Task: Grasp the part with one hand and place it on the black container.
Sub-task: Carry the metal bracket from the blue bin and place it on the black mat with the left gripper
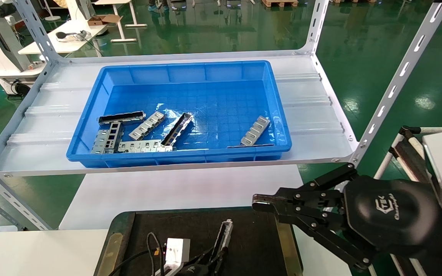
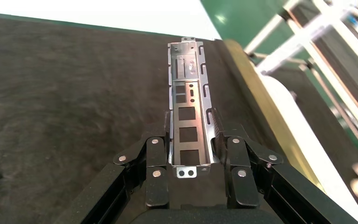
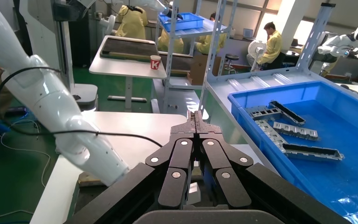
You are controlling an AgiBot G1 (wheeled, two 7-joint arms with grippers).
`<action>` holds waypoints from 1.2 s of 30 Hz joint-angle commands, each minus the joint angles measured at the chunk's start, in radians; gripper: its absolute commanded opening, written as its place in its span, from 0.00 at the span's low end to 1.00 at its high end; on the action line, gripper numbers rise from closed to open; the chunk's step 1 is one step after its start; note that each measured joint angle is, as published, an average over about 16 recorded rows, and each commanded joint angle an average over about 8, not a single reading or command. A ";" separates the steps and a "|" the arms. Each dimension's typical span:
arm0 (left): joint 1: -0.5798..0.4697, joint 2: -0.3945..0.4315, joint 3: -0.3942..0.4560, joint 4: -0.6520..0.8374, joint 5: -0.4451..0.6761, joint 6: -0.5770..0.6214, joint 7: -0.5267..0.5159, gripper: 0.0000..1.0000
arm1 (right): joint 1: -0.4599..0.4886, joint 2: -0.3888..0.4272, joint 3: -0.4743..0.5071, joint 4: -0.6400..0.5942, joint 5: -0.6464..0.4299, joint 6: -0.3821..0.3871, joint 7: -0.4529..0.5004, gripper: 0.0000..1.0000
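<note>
Slim silver channel part [image 2: 189, 112] with rectangular cut-outs – trough up, lengthwise over matte black container [image 2: 65, 102] floor, near its brass-edged side

The part [image 2: 189, 109] between the left gripper's [image 2: 191, 140] black fingers [image 2: 154, 154] is showing a silver-grey sheen, its base patterned with a row of rectangular cut-outs. Beneath that gripper the black container [image 2: 65, 93] is presenting a matte black-brown floor, with a brass-coloured strip and a dark green rim beside it. Ahead of the right gripper [image 1: 261, 202], which is looking glossy black with a pale logo on its body, the bin [image 1: 274, 115] is glowing bright blue with a faint grid on its floor. The metal pieces [image 1: 144, 126] inside it are appearing silver-grey. The table [image 1: 190, 188] is showing white.
</note>
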 commanded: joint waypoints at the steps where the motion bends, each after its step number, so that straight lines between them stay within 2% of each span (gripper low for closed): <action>1: 0.009 0.034 -0.003 0.000 -0.006 -0.070 -0.003 0.00 | 0.000 0.000 0.000 0.000 0.000 0.000 0.000 0.00; 7: 0.013 0.100 -0.001 0.007 -0.025 -0.194 0.002 0.00 | 0.000 0.000 0.000 0.000 0.000 0.000 0.000 0.00; 15: 0.018 0.149 -0.009 0.019 -0.017 -0.266 0.002 0.00 | 0.000 0.000 0.000 0.000 0.000 0.000 0.000 0.00; 36: 0.058 0.215 -0.058 0.119 0.132 -0.235 -0.058 0.00 | 0.000 0.000 -0.001 0.000 0.001 0.000 0.000 0.00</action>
